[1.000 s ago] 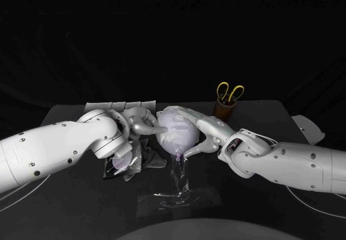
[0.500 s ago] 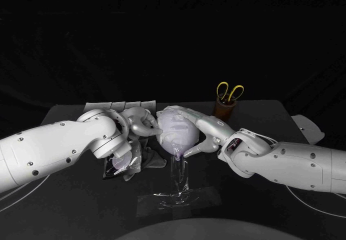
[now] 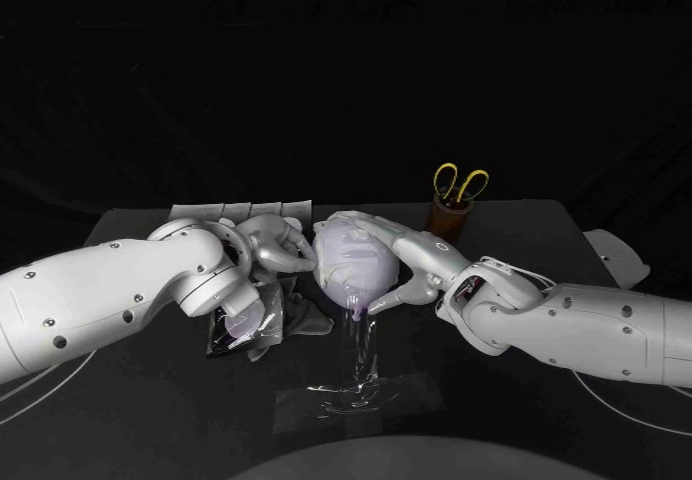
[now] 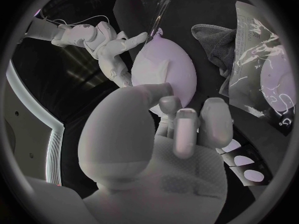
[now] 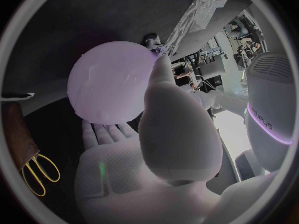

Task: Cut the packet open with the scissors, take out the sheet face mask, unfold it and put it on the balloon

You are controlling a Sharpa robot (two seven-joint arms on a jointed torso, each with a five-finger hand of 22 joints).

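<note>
We had the balloon [image 3: 351, 265] between both hands, knot toward us.
Our right hand [image 3: 415, 258] clasped it; our left hand [image 3: 278, 245] seemingly touched its side, grip unclear.

Brown holder [image 3: 451, 219], dark cloth [image 3: 306, 318]

Right hand [image 3: 415, 262] cups the pale balloon [image 3: 351, 262], left hand [image 3: 278, 246] just beside it, scissors [image 3: 462, 184] upright in a holder [image 3: 451, 216] behind

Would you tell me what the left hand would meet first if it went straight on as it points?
Most likely the pale lilac balloon, just ahead of the left hand; how much gap remains is unclear.
</note>
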